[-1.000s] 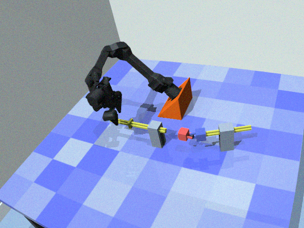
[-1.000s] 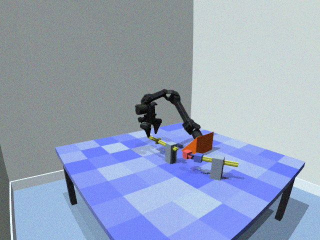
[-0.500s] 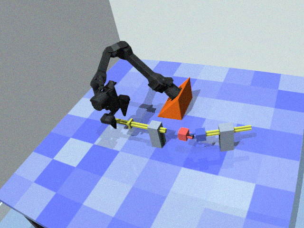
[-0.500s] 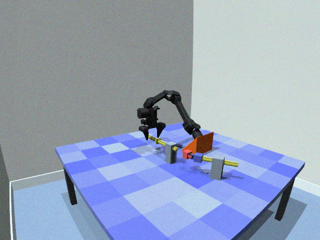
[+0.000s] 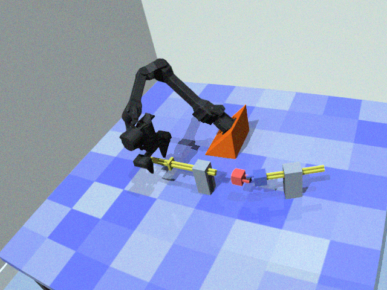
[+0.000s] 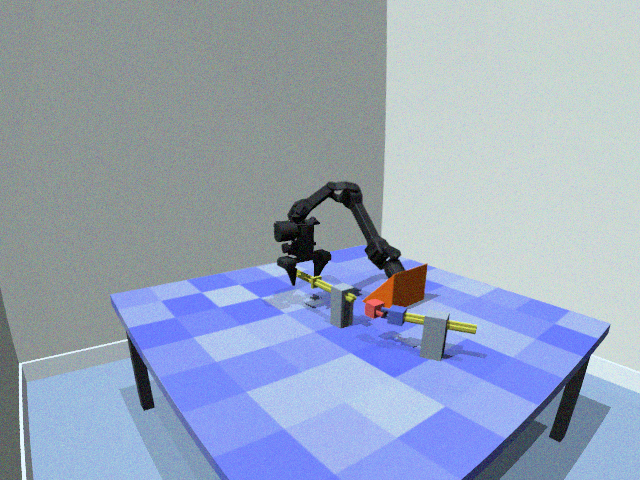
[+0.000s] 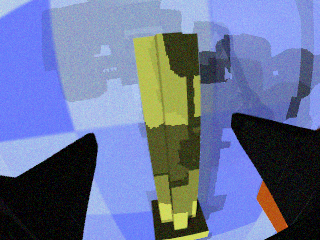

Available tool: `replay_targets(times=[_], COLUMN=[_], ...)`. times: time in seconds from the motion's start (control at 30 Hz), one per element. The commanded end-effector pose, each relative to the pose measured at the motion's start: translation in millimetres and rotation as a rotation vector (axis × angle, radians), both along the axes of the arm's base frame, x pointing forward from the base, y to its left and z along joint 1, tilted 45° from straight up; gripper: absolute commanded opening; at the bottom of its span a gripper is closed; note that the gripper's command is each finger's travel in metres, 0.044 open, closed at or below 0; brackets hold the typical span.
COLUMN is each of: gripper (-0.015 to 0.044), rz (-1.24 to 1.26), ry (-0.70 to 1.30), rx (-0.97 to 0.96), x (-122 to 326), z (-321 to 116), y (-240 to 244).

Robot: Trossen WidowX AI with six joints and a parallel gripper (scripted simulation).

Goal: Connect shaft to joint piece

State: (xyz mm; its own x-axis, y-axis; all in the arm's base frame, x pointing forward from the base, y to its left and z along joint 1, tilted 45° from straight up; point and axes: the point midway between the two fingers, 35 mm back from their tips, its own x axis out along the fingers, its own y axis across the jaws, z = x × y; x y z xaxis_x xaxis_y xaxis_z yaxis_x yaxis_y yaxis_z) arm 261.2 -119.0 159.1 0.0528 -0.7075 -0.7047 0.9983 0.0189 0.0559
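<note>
A red joint piece (image 5: 238, 176) (image 6: 373, 308) is hinged to a blue piece (image 5: 260, 177) (image 6: 395, 315) on the end of the first yellow shaft (image 5: 314, 170) (image 6: 462, 326), held in a grey block (image 5: 292, 183) (image 6: 433, 338). Its opening is hidden. The second yellow shaft (image 5: 184, 165) (image 6: 325, 287) (image 7: 175, 100) runs through the other grey block (image 5: 202, 179) (image 6: 340, 305); its near end is apart from the red piece. It has a yellow collar (image 5: 169, 163) (image 6: 313, 281) (image 7: 202, 220). My gripper (image 5: 158, 164) (image 6: 305, 279) (image 7: 166, 130) is open, one finger on either side of this shaft's far end, beyond the collar.
An orange wedge (image 5: 225, 143) (image 6: 410, 285) (image 7: 271, 207) stands at the arm's base, behind the blocks. The arm arches from it to the left. The blue checkered table (image 5: 172, 225) (image 6: 232, 372) lies under everything.
</note>
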Motion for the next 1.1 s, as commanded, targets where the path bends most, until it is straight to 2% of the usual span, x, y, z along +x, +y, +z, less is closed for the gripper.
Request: replay_targets(times=[0.0, 0.17, 0.6, 0.93, 1.0, 1.07], gripper=[0.044, 0.044, 0.0102, 0.0102, 0.0067, 0.0067], rz=[0.001, 0.001, 0.001, 0.001, 0.001, 0.001], ry=[0.001, 0.001, 0.001, 0.001, 0.001, 0.001], rx=[-0.001, -0.001, -0.001, -0.001, -0.001, -0.001], x=[-0.2, -0.1, -0.1, -0.1, -0.1, -0.1], z=[-4.0, -7.9, -7.9, -7.9, -7.9, -7.9], y=[-4.1, -8.1, -8.1, -8.1, -8.1, -8.1])
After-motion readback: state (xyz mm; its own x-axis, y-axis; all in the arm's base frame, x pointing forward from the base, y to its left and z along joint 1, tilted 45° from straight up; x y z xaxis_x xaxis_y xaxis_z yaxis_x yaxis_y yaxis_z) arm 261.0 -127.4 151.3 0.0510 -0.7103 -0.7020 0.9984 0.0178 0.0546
